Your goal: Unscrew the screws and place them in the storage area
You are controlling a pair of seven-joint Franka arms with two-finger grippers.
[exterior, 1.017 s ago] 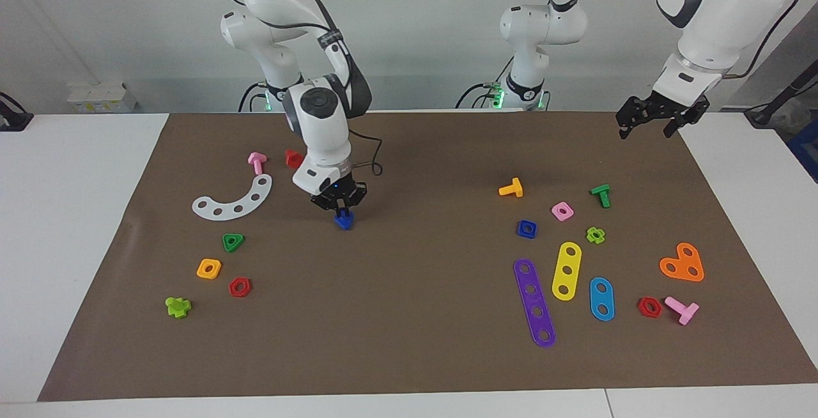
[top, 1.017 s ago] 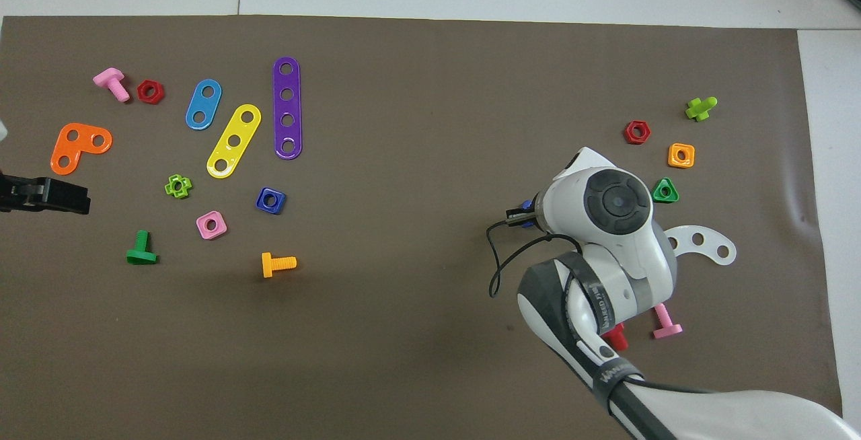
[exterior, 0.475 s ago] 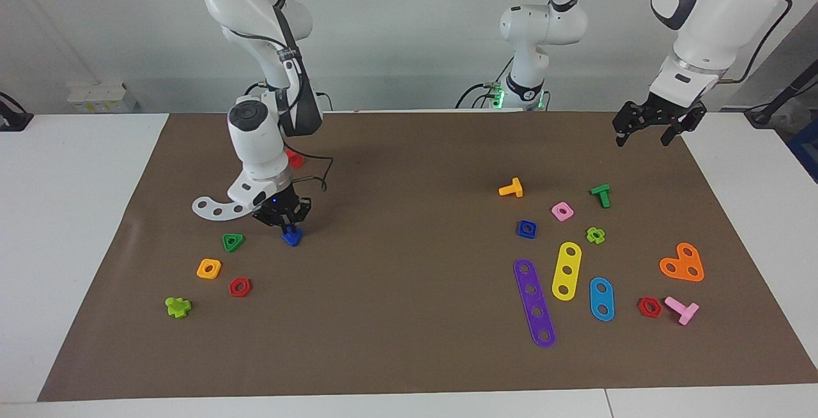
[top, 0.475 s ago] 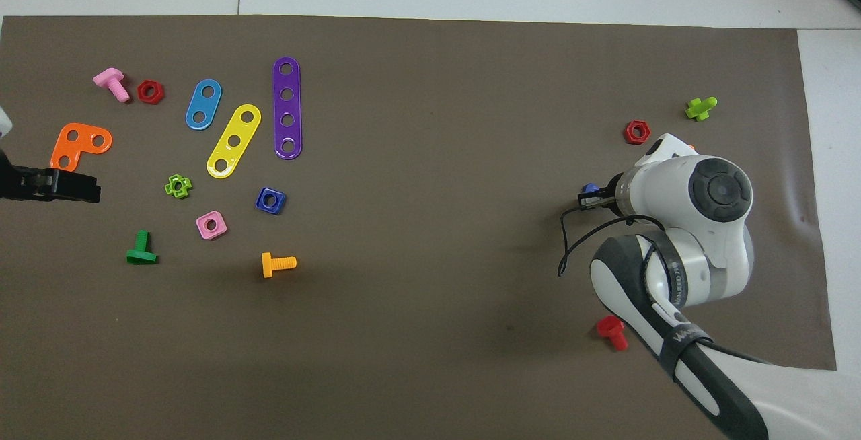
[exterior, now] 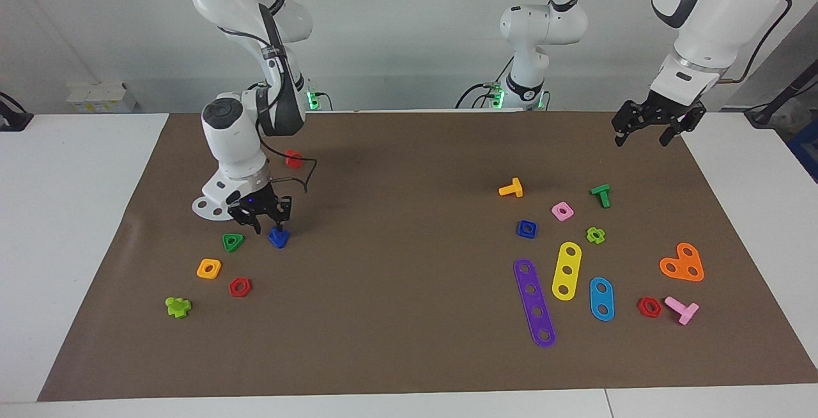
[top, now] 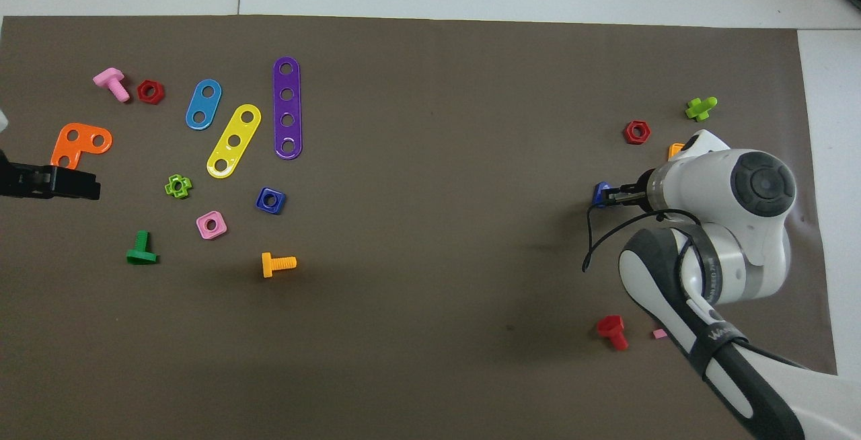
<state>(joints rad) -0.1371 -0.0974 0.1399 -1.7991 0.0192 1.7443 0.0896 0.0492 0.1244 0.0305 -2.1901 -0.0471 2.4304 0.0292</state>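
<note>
Since prev. frames my right gripper (exterior: 267, 226) carried the blue screw (exterior: 278, 238) toward the right arm's end; jaws now parted, screw on surface (exterior: 409, 354) beside the green triangular nut (exterior: 232, 241). Light, rigid, slick plastic: grip head flats. Left gripper (exterior: 644, 131) waits, jaws wide.

Right end effector (exterior: 267, 225) low over bench, fingers parted; left end effector (exterior: 645, 130) raised, open, waiting
</note>
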